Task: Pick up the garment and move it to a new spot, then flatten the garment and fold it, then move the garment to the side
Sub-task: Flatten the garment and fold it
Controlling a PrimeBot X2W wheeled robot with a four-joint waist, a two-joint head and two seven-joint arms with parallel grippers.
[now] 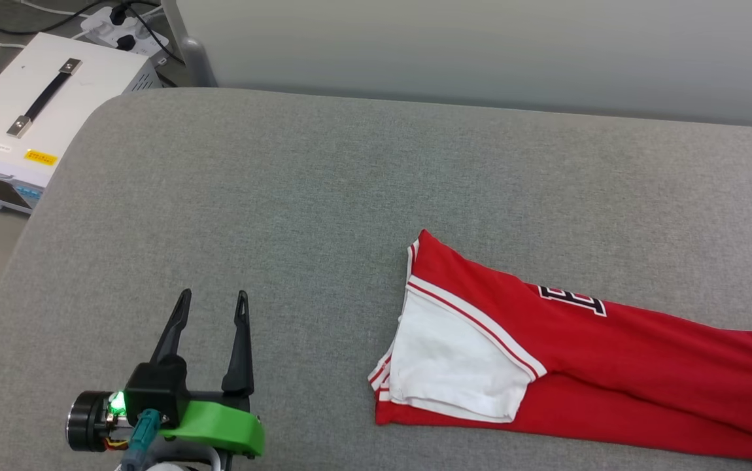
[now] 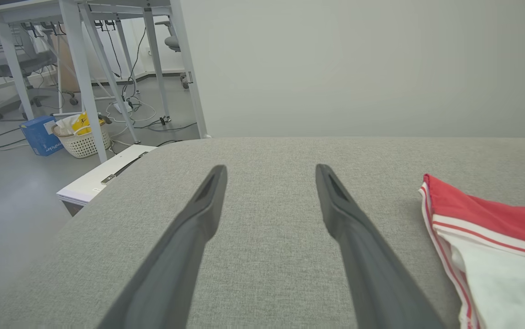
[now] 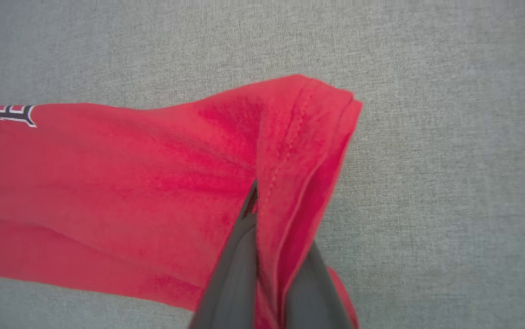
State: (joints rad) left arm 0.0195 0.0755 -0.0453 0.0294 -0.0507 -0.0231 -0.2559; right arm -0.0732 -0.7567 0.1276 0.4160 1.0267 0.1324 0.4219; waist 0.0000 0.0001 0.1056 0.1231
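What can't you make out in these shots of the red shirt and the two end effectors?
1. Garment far end: head view, cut off by the right edge.
2. Chest lettering: head view, partly lost over a fold; blurred in the right wrist view.
3. Right end effector tips: right wrist view, buried in red cloth.
4. Yellow label on the white box: head view, too small to read.

- You are seeing the garment (image 1: 611, 366) as soft, matt cloth.
- The cushion (image 1: 284, 196) is showing a coarse, matt weave.
- At ten o'clock, the white box (image 1: 55, 111) is looking smooth.
- The left gripper (image 1: 214, 294) is looking like matt plastic.
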